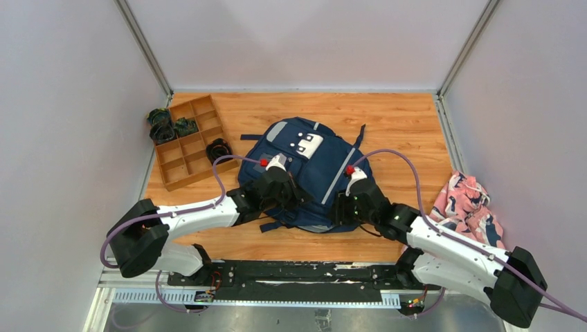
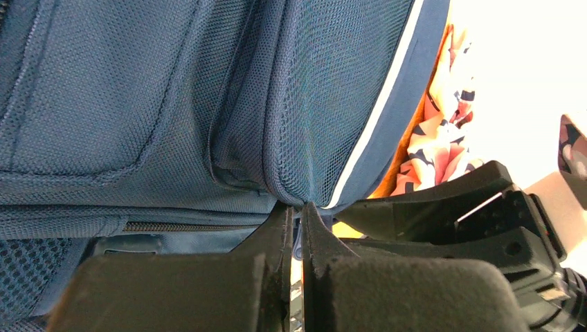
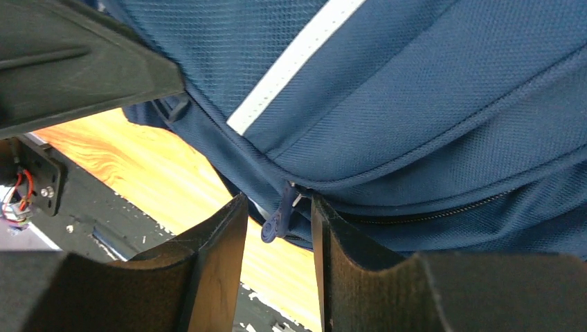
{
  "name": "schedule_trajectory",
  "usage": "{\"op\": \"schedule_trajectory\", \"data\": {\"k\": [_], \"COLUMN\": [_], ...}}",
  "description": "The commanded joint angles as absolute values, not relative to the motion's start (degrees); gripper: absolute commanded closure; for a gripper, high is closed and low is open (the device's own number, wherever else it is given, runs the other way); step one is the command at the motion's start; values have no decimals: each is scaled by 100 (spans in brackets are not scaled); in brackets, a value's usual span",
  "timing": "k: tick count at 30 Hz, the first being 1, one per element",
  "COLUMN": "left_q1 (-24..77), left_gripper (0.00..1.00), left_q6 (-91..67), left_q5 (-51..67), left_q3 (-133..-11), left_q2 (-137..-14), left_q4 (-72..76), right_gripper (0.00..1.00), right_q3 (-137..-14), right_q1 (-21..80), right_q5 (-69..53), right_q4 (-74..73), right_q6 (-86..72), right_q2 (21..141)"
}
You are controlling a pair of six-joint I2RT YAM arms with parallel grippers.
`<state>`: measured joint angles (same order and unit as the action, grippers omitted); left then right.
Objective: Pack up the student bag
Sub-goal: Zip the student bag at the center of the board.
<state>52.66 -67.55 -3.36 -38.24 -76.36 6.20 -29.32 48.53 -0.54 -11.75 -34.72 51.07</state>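
Observation:
The navy student bag lies flat in the middle of the wooden table, its near bottom edge towards both arms. My left gripper is over the middle of the bag's near part. In the left wrist view it is shut, with a small blue-grey zipper pull pinched between the jaws under the mesh fabric. My right gripper is at the bag's near right edge. In the right wrist view it is open, and a dark blue zipper pull hangs between the jaws, touching neither. A zipper line runs to the right.
A wooden compartment tray with dark items stands at the back left. A pink-and-navy patterned cloth bundle lies at the right edge of the table. The black mounting rail runs along the near edge. The enclosure walls rise on three sides.

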Motion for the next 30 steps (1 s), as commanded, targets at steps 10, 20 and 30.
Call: {"op": "schedule_trajectory", "data": {"k": [10, 20, 30], "left_q1": [5059, 4099, 3141], "left_gripper": [100, 100, 100], "left_q6": [-6605, -5863, -4425], "left_q5": [-471, -376, 211], "left_q3": [-3876, -3642, -4966], "left_q2": [-7394, -6585, -7568], "left_q4": [962, 388, -419], "right_gripper": [100, 100, 100], "right_q3": [-2839, -3330, -3724], "right_q1": [4939, 4753, 4686], "right_q5": [707, 1471, 1334], "right_q4": [-1229, -2111, -2383], "right_q6": [-3571, -2190, -2366], "right_q2": [5431, 5151, 5486]}}
